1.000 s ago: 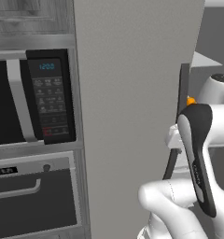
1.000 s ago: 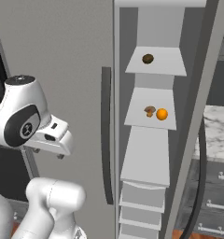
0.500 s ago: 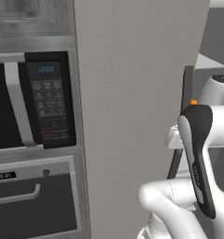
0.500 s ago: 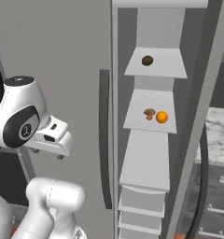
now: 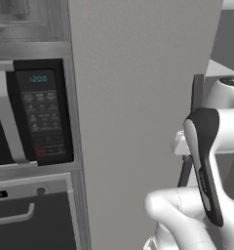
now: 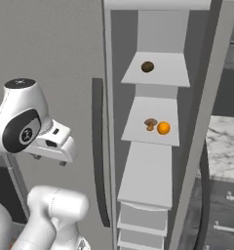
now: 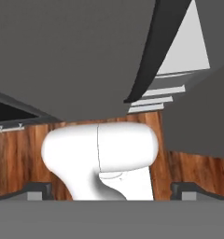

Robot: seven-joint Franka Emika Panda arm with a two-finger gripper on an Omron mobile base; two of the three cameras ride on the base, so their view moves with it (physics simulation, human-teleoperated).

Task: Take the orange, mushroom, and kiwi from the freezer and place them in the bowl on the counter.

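Freezer open, nothing picked yet.

Left base view: the tall plain grey freezer (image 5: 138,122) stands by a black microwave (image 5: 38,114) whose display reads 12:00; right base view: the small dark olive-brown kiwi (image 6: 147,67) lies on an upper shelf, the tiny tan mushroom (image 6: 150,124) just beside the bright orange ball (image 6: 163,128) one shelf down, white marble tabletop (image 6: 224,141) at right; all three fetches remain, I judge; hand view: the pincer (image 7: 112,192) holds nothing, tips set wide.

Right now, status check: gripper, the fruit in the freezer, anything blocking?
Gripper open, empty. Bright orange ball and tan mushroom on middle shelf, dark olive kiwi one shelf up. Grey freezer door open; shelves unobstructed.
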